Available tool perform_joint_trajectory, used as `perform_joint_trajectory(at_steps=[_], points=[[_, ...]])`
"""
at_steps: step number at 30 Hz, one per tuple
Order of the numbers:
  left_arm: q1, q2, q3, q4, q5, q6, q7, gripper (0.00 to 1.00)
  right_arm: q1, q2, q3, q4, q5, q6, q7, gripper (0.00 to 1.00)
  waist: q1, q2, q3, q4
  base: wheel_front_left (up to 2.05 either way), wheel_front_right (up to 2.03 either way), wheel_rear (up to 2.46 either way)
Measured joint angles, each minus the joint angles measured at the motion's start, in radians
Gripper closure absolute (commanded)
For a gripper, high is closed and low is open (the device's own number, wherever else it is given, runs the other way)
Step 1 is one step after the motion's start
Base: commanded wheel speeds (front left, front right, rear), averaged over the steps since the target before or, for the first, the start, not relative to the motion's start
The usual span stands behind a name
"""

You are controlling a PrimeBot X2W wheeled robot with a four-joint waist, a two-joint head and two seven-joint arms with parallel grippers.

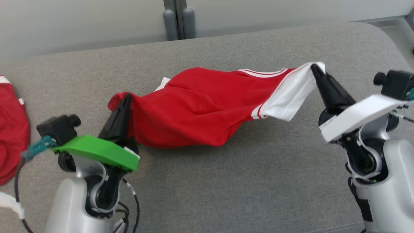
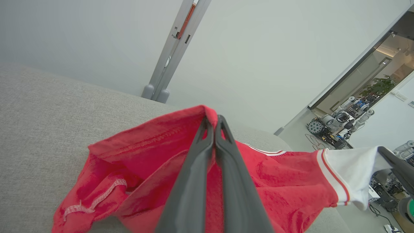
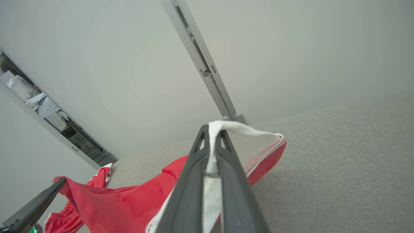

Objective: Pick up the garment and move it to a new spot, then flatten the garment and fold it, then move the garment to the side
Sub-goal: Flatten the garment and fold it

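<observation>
Grey fabric covers the counter (image 1: pixel 226 181), seen here from its near edge. Two arms rise from that edge, one at each side. The left claw (image 1: pixel 126 96) is clamped shut on a red edge of the garment (image 1: pixel 194 106). The right claw (image 1: pixel 313 67) is clamped shut on the garment's one visible white sleeve (image 1: pixel 291 94). One red garment with white stripes hangs stretched between the two claws at mid-counter, both ends lifted and its middle sagging to the surface. A second red garment (image 1: pixel 11 129) lies at the counter's left edge, well apart and cut off by the frame. Beyond the far edge stand a pale wall (image 1: pixel 81 22) and one grey post (image 1: pixel 179 19) with two rounded feet.
</observation>
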Motion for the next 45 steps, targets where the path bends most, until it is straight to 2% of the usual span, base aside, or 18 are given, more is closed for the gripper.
perform_joint_trajectory(at_steps=[3,8,10,16,21,26,29,34,39,45], points=[[-0.079,0.027,0.018,-0.037,-0.063,-0.004,0.068,1.00,-0.094,-0.019,0.004,-0.038,0.032,0.000,0.008,1.00,0.0000,0.0000,0.007,-0.014,0.00,0.00,0.00],[-0.218,0.105,0.054,-0.074,-0.106,0.003,0.184,1.00,-0.284,-0.064,0.048,-0.059,0.080,0.000,0.044,1.00,0.0000,0.0000,0.032,-0.039,0.00,0.00,0.00],[-0.284,0.127,0.067,-0.084,-0.118,0.014,0.223,1.00,-0.366,-0.106,0.058,-0.047,0.071,0.000,0.058,1.00,0.0000,0.0000,0.047,-0.048,0.00,0.00,0.00],[-0.437,0.154,0.081,-0.092,-0.131,0.038,0.275,1.00,-0.550,-0.144,0.062,0.043,0.103,0.000,0.082,1.00,0.0000,0.0000,0.092,-0.069,0.00,0.00,0.00],[-0.568,0.152,0.094,-0.064,-0.140,0.052,0.273,1.00,-0.706,-0.153,0.033,0.137,0.100,0.000,0.046,1.00,0.0000,0.0000,0.147,-0.079,0.00,0.00,0.00],[-0.709,0.155,0.099,0.010,-0.116,0.050,0.229,1.00,-0.856,-0.146,0.015,0.296,0.039,0.000,-0.019,1.00,0.0000,0.0000,0.226,-0.090,0.00,0.00,0.00],[-0.781,0.153,0.113,0.080,-0.108,0.049,0.179,1.00,-0.928,-0.115,0.021,0.408,-0.012,0.000,-0.077,1.00,0.0002,0.0000,0.279,-0.097,0.00,0.00,0.00],[-0.921,0.144,0.124,0.165,-0.074,0.018,0.027,1.00,-1.089,-0.052,-0.042,0.540,-0.081,0.000,-0.302,1.00,0.0002,0.0000,0.369,-0.113,0.00,0.00,0.00],[-1.066,0.150,0.088,0.198,-0.023,-0.012,-0.104,1.00,-1.242,-0.030,-0.077,0.592,-0.115,0.000,-0.483,1.00,0.0003,0.0000,0.446,-0.123,0.00,0.00,0.00],[-1.219,0.186,0.069,0.197,0.001,-0.022,-0.248,1.00,-1.336,-0.046,-0.099,0.528,-0.158,0.000,-0.540,1.00,0.0002,0.0000,0.512,-0.132,0.00,0.00,0.00]])
